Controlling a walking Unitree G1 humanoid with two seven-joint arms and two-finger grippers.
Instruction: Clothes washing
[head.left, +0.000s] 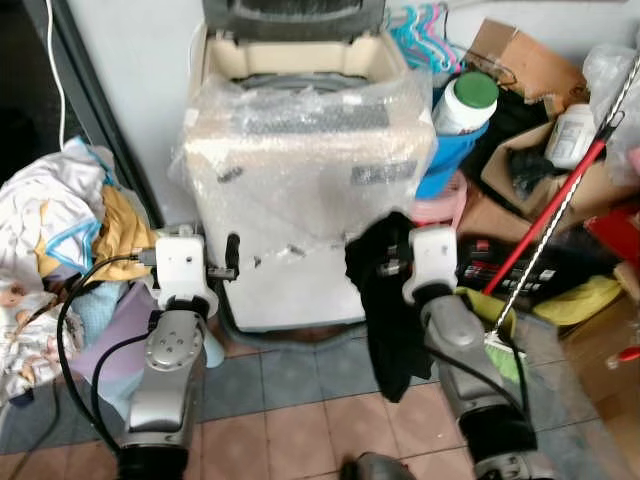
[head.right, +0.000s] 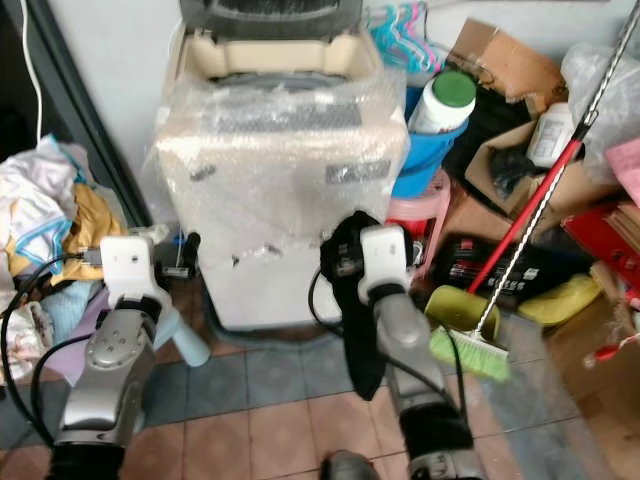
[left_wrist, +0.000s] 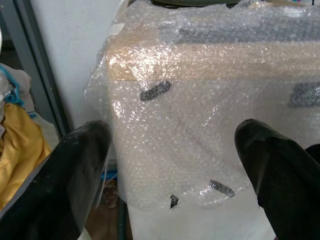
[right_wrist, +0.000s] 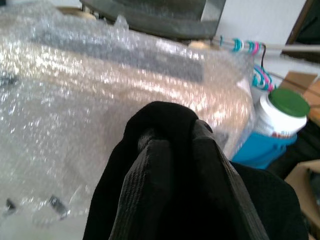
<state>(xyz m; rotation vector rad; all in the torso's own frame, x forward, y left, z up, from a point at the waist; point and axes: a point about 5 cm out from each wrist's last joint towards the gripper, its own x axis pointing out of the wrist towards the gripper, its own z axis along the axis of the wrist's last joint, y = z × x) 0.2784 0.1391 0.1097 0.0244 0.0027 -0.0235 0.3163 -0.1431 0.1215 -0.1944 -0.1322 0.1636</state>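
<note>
Fabric, black and limp, is pinched in the right gripper (head.left: 385, 262) just in front of the washing machine (head.left: 300, 160), whose lid is raised and whose body is wrapped in bubble film. The black garment (head.left: 388, 320) hangs from the closed fingers in a long fold down toward the floor, well below the machine's top opening. It is judged light, soft and not fragile, but prone to trailing and snagging on the film; a hold near its bunched top seems best, so the tail can be lifted over the rim. The left gripper (left_wrist: 175, 165) is held before the machine's front, fingers spread and empty. A heap of clothes (head.left: 55, 225) lies left of the machine.
</note>
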